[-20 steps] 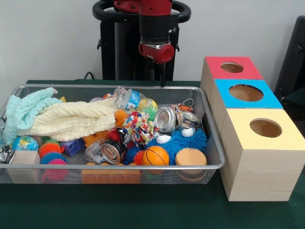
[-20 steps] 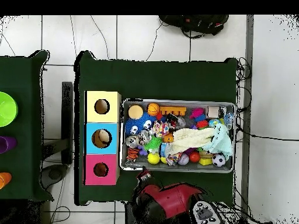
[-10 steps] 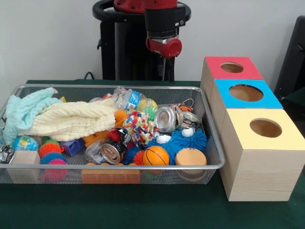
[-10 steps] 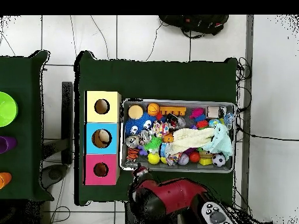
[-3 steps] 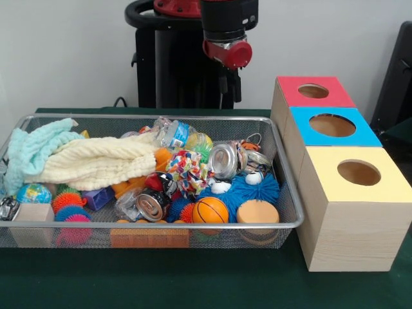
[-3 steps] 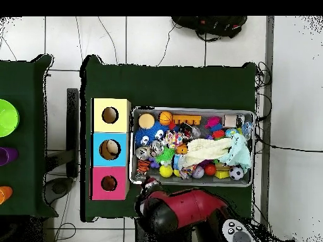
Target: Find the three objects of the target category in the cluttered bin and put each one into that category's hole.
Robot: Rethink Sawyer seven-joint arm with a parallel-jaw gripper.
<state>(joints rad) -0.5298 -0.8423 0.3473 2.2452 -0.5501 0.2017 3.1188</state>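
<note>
Front view: we see the end effector raised behind the wire bin's far rim, near the red box; open or closed, we cannot tell. Cluttered objects lie below, untouched.

I was working in a robotics lab, not a home. A table draped in dark green cloth stood on a pale tiled floor with loose cables trailing across it. On the table sat a wire mesh bin of toys beside three wooden boxes with round holes in red, blue and yellow tops. A plain white wall ran behind.
</note>
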